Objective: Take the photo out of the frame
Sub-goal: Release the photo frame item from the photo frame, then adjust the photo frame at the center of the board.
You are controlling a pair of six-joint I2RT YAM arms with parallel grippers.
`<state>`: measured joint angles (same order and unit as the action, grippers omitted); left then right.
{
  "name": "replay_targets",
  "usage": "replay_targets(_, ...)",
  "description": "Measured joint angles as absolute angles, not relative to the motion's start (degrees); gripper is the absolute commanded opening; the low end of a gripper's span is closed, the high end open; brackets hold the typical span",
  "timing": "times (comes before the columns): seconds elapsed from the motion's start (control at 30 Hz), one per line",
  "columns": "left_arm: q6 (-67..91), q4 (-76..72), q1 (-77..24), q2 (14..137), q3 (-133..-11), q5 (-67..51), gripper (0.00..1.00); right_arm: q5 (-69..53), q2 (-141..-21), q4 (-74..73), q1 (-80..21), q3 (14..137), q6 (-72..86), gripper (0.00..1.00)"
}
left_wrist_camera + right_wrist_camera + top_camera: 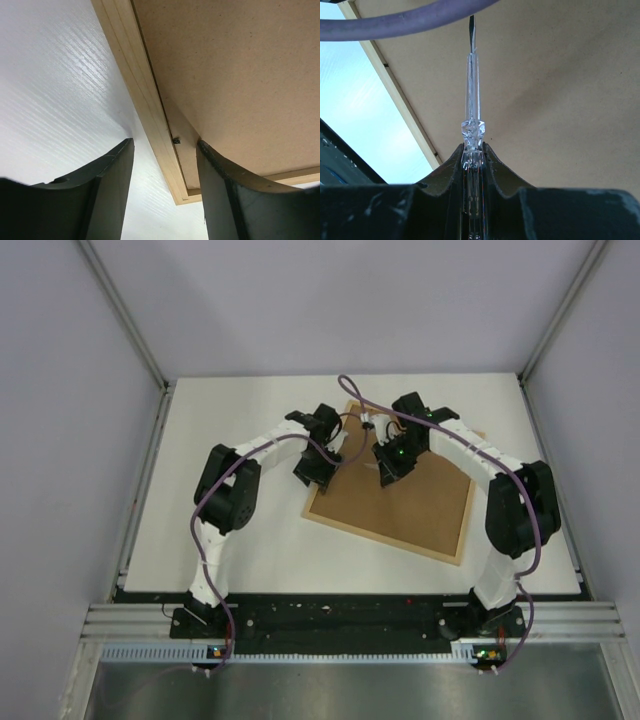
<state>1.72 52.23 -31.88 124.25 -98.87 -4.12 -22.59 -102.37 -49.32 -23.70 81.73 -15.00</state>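
The frame (392, 502) lies face-down mid-surface (230, 440), its brown back up and the photo hidden, so the right claw (472, 150) clamps a screwdriver (472, 100) pointing nine o'clock, likely to pry tabs, while the left claw (165, 144) stands apart astride the nine-o'clock rail.
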Motion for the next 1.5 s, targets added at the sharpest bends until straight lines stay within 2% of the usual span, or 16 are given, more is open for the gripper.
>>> replay_targets(0.2, 2.3, 52.6, -32.1, 124.2, -98.9, -3.3, 0.43, -23.3, -102.3, -48.6, -23.7, 81.7, -15.0, 0.00)
replay_targets(0.47, 3.0, 52.6, -32.5, 124.2, -98.9, -2.9, 0.36, -24.4, -101.8, -47.9, -23.6, 81.3, -15.0, 0.00)
replay_targets(0.7, 3.4, 53.0, -32.5, 124.3, -99.2, -2.1, 0.25, -25.3, -101.8, -47.4, -23.6, 80.4, -15.0, 0.00)
replay_targets(0.83, 3.9, 53.2, -32.5, 124.3, -99.4, -1.8, 0.13, -25.6, -101.9, -47.5, -23.6, 80.1, -15.0, 0.00)
replay_targets(0.9, 4.2, 53.2, -32.5, 124.3, -99.4, -1.8, 0.00, -25.7, -101.9, -47.5, -23.6, 80.1, -15.0, 0.00)
replay_targets(1.13, 5.3, 53.2, -31.8, 124.3, -99.4, -3.3, 0.00, -26.3, -102.2, -47.3, -23.6, 79.8, -15.0, 0.00)
replay_targets(1.5, 11.6, 46.2, -24.2, 121.2, -94.2, -16.3, 0.00, -27.3, -106.8, -46.1, -23.6, 78.9, -14.9, 0.00)
